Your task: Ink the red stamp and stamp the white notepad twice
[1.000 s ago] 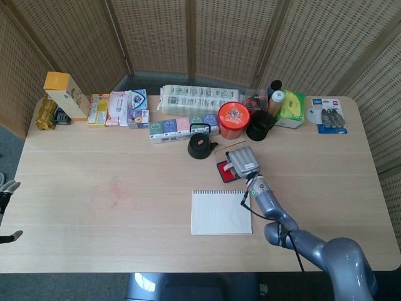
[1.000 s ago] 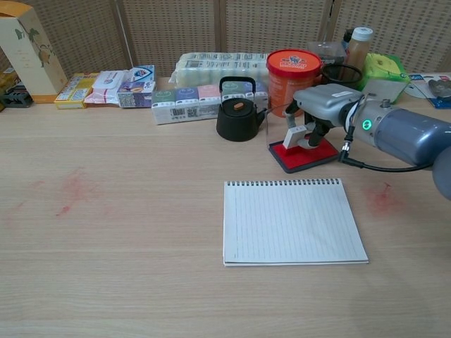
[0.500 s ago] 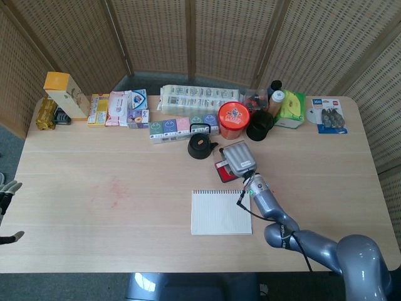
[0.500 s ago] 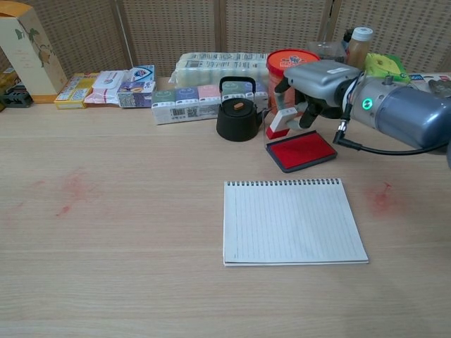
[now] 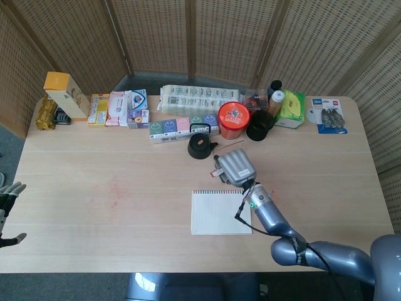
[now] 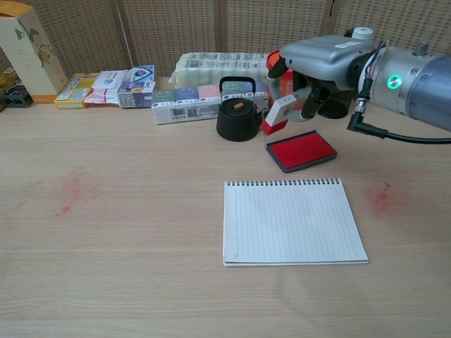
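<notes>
1. Pale wood-grain worktop [image 6: 127, 232] carries everything; the left hand [image 5: 7, 194] shows only at the edge of the head view, fingers spread, holding nothing.
2. The white notepad [image 6: 292, 222], lined, wire-bound, unmarked, lies flat just in front of the ink pad [image 6: 301, 150], a shallow dark tray of matte red.
3. The right hand [image 6: 317, 60] grips the red stamp [image 6: 280, 115], tilted, above the ink pad's left edge; I'd level it before pressing squarely on the paper.
</notes>
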